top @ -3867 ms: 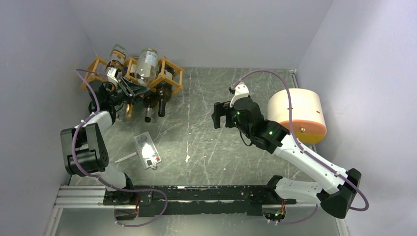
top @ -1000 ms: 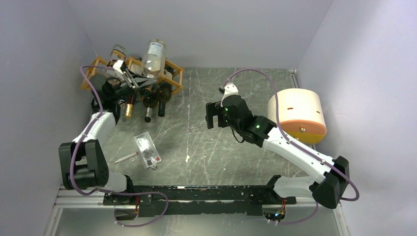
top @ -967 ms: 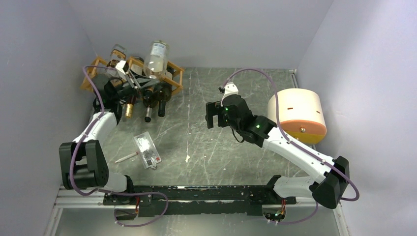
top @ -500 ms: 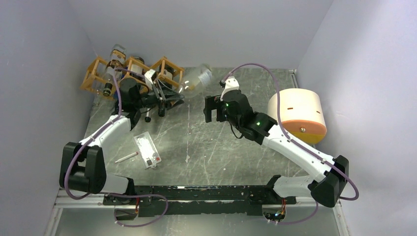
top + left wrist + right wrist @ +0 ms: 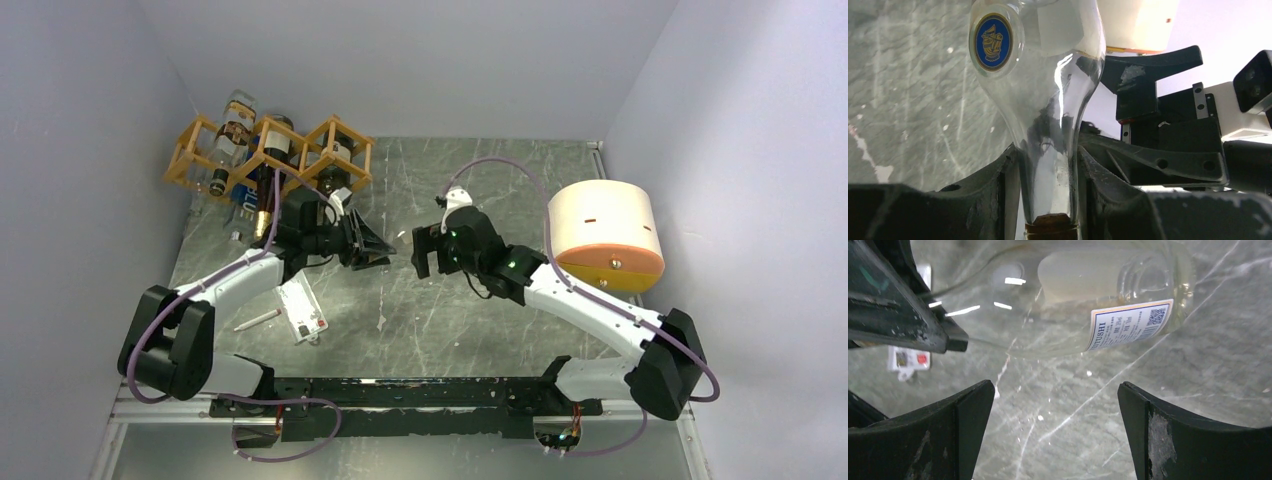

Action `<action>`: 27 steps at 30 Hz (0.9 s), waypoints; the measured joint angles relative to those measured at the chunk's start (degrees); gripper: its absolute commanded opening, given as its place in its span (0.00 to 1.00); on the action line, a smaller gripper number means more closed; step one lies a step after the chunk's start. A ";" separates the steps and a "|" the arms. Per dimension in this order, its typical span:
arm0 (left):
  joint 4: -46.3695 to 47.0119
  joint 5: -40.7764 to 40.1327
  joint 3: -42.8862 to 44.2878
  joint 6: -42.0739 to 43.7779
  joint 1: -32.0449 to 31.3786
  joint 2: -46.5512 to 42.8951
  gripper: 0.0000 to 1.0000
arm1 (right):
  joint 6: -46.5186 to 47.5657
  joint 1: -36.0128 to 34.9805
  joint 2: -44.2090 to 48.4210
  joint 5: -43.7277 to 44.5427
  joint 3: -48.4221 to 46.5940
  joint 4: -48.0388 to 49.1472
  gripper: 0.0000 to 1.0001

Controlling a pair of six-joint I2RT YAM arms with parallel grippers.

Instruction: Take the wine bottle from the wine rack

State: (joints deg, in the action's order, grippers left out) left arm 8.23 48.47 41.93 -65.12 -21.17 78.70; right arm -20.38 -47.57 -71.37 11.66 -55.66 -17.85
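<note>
wine bottle (image 5: 1048, 85) held off the wine rack (image 5: 270, 150)
the bottle's neck is clamped between the fingers of the left gripper (image 5: 1048, 195), to the right of the rack and nearer the arm bases. the right gripper (image 5: 1055, 410) is seen further right of the rack, its jaws spread wide, the bottle's labelled body just ahead of them, untouched. other bottles (image 5: 238, 130) are seen in the rack.

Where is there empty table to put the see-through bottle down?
The widest bare patch of table lies near the front, between the small clear box and the right arm. Another lies at the back, between the wine rack and the round cream drum. The back-left corner is crowded: rack, stored bottles, left arm.
</note>
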 measured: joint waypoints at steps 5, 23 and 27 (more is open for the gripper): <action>-8.00 -2.73 0.13 6.21 -2.21 -0.02 0.07 | 3.50 -0.07 0.61 -6.43 5.73 1.99 1.00; -32.83 -9.68 8.83 23.52 -3.93 -1.84 0.07 | 34.25 -8.02 -0.85 -18.58 11.37 24.06 0.99; -36.28 -9.90 10.21 25.90 -4.09 -1.99 0.07 | 41.86 -8.02 -3.82 -19.50 13.97 30.32 0.98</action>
State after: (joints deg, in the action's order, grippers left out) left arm -28.05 38.57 52.14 -39.22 -25.26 76.71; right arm 21.47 -55.59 -75.20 -7.84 -41.69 12.47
